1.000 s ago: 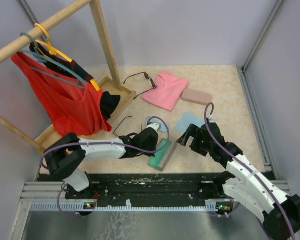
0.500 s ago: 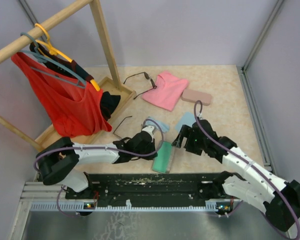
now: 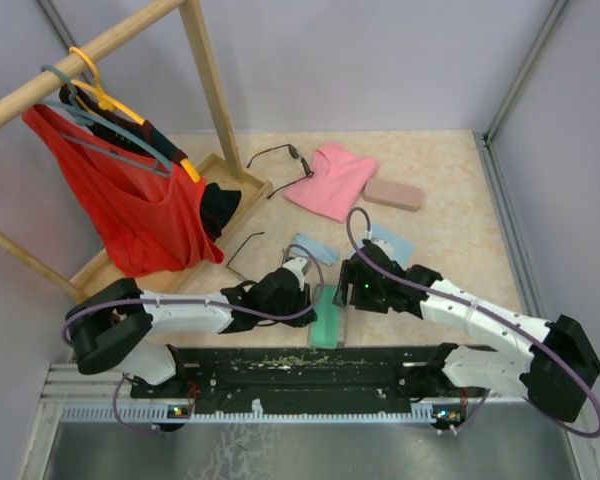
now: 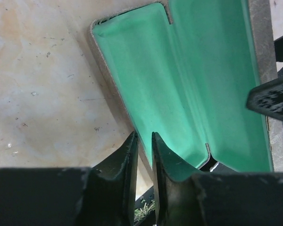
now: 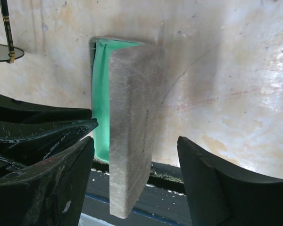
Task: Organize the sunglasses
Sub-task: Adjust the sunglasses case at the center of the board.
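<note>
step: holding case (image 4: 188, 84) open | left pincer (image 4: 144, 141) slightly open at its rim | right pincer (image 5: 134, 146) apart, astride lid (image 5: 132, 94) | sunglasses (image 3: 245, 247) centre-left, second pair (image 3: 280, 157) upper centre | next: probably free one pincer, fetch nearer pair

The beige counter (image 3: 450, 165) carries sunglasses (image 3: 280, 155) beside a pink garment (image 3: 330, 180), a second pair (image 3: 245, 248) nearer, a pink case (image 3: 394, 194), two light-blue cloths (image 3: 313, 247), an open green-lined case (image 3: 327, 318) and a wooden rack base (image 3: 230, 185).
</note>
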